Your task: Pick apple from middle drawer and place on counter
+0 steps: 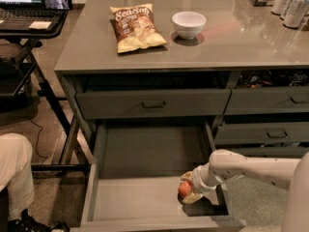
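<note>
The middle drawer (140,197) is pulled out below the counter (231,45), its grey floor bare on the left. The apple (184,189), small and red-orange, sits at the drawer's front right. My gripper (189,189) reaches in from the right on a white arm and sits down around the apple, with pale fingers (192,197) beside and below it. The apple rests low in the drawer, near its floor.
A chip bag (136,27) and a white bowl (189,23) sit on the counter; cans (289,4) stand at the far right. A shut drawer front (153,103) is above the open drawer. A black desk with a laptop (29,13) and a person's leg (14,173) are left.
</note>
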{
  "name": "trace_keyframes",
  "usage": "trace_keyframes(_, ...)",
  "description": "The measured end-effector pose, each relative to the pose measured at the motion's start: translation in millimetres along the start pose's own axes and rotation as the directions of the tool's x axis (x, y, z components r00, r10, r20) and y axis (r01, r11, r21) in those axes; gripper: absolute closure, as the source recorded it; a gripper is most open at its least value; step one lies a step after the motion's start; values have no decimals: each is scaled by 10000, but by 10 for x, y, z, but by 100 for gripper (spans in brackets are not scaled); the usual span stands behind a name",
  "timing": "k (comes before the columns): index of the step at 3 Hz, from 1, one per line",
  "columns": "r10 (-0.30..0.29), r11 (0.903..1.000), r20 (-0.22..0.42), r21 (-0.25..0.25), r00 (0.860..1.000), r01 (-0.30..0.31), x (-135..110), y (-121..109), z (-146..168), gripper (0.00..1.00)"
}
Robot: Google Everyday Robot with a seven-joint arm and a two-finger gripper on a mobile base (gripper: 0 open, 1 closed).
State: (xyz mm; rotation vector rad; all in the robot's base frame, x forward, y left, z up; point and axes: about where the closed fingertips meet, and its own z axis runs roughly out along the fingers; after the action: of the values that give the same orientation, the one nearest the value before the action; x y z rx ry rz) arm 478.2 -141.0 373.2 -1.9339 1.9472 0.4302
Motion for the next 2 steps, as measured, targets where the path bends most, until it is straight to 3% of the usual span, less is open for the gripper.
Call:
trace_keyframes(1,-155,9998,124,-86,9998,156,-12,9,24,89)
trace_keyframes(2,-456,9990,279,55,9986,454,-103,18,-125,100)
